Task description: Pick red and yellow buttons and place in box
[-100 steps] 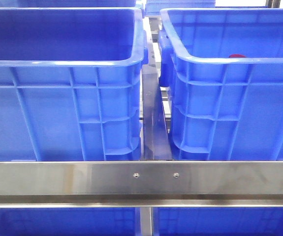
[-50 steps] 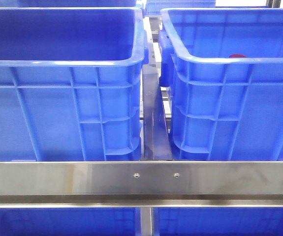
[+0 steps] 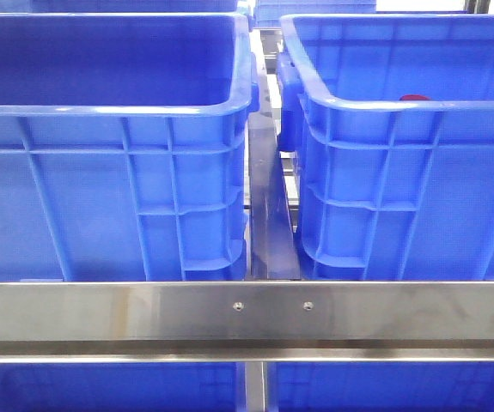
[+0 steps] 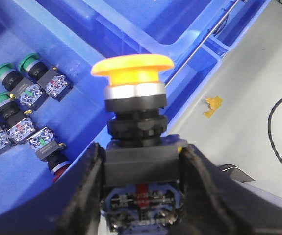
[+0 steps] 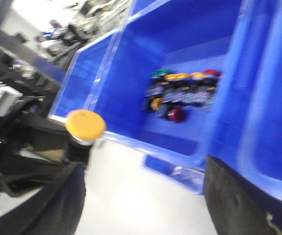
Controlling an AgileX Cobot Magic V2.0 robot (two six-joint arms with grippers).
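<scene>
My left gripper (image 4: 141, 155) is shut on the black body of the yellow button (image 4: 132, 68) and holds it, cap away from the wrist, above the rim of a blue crate (image 4: 89, 34). Inside that crate a red button (image 4: 59, 169) lies by several green ones (image 4: 30, 81). The held yellow button also shows in the blurred right wrist view (image 5: 85, 124). My right gripper (image 5: 145, 196) is open and empty over grey floor, beside another blue crate (image 5: 131, 63). Neither gripper shows in the front view, where a red cap (image 3: 414, 98) peeks over the right crate's rim (image 3: 375, 107).
The front view has two large blue crates side by side, the left one (image 3: 109, 110) with nothing showing over its rim, behind a steel rail (image 3: 247, 309). The right wrist's crate holds several mixed buttons (image 5: 182, 93). A black cable (image 4: 278, 127) and a tape scrap (image 4: 213, 104) lie on the floor.
</scene>
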